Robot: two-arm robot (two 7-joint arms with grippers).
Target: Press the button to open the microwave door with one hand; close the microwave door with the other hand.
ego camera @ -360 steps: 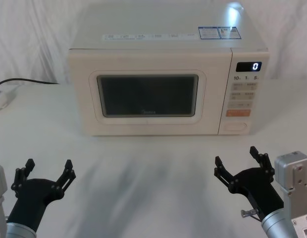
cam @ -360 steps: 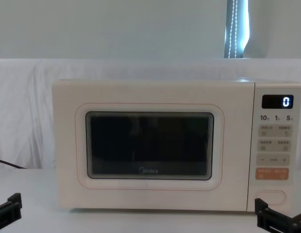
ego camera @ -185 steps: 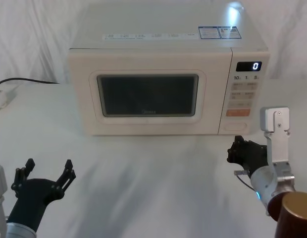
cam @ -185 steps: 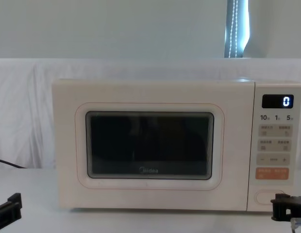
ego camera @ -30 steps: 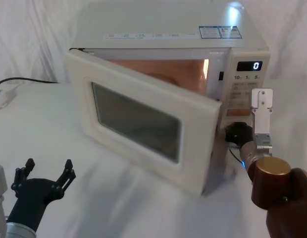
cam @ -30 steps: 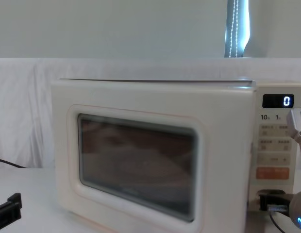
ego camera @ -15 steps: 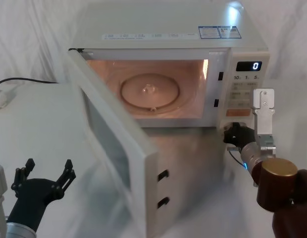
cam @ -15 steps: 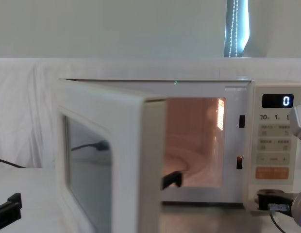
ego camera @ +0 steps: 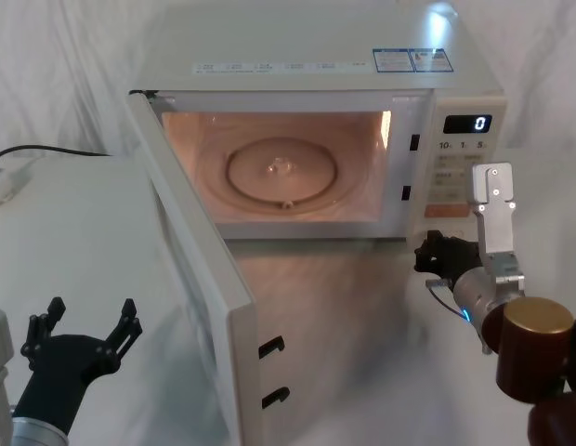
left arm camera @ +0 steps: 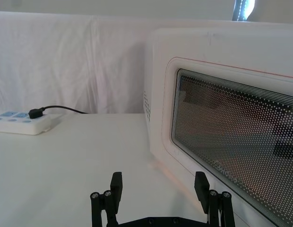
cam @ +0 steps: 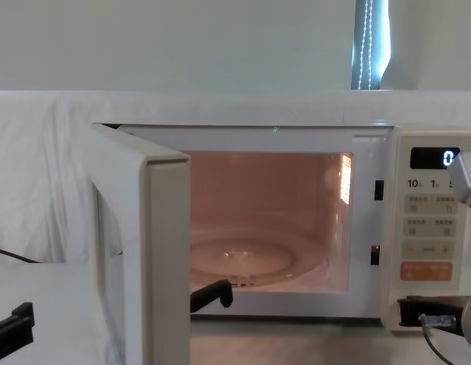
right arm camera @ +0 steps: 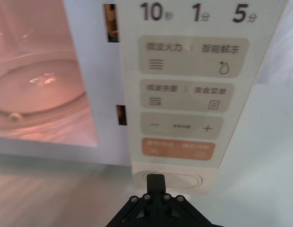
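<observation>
At the bottom of the control panel my right gripper [right arm camera: 155, 187] sits with its fingers pinched together, the tip right at the button [right arm camera: 186, 180] — I can't tell whether it is touching or just clear. The microwave door [ego camera: 190, 279] stands wide open, hinged on the left side of the microwave [ego camera: 316, 65], its free edge with the two latch hooks pointing out toward me and its long axis running front to back. My left gripper [ego camera: 81, 333] hangs low near me, fingers spread and holding nothing, just outside the door's window face. As I judge it, closing is the left arm's job — I'd lay the fingers flat on the outer face near the free edge, well away from the hinge, and sweep steadily until the latches catch.
</observation>
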